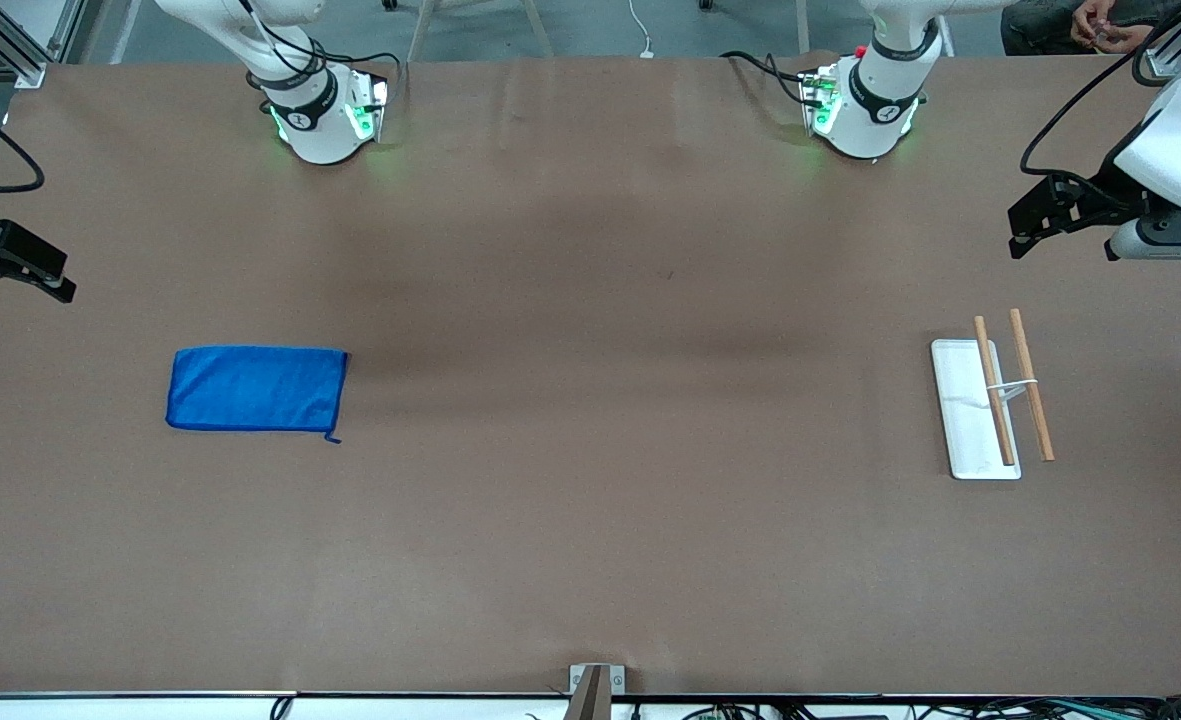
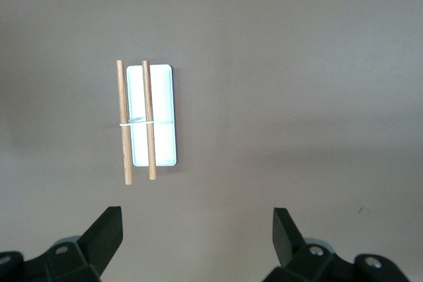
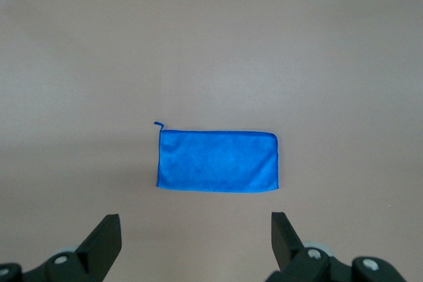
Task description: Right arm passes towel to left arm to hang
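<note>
Containers: one white tray [image 1: 962,420] lies flat on the brown worktop [image 1: 590,520] toward the left arm's end. A wire bracket rising from the tray carries two wooden rods [image 1: 1031,398], parallel and level; one rod runs above the tray, the other above the worktop just beside the tray's edge. Nothing else is in the tray.

Towel [image 1: 256,389]: bright blue, folded to a neat rectangle, lying flat on the worktop toward the right arm's end. Hemmed edges are darker blue. A short loose thread sticks out at one corner, the corner nearer the front camera and toward the table's middle. The surface is smooth, with no visible creases.

Right end effector [image 3: 195,239]: up in the air over the worktop at the right arm's end, fingers wide apart and empty. The towel lies below and ahead of it, well apart, untouched.

Left end effector [image 2: 198,232]: up in the air over the worktop at the left arm's end, fingers wide apart and empty. The tray and rods lie below and ahead of it, well apart.
</note>
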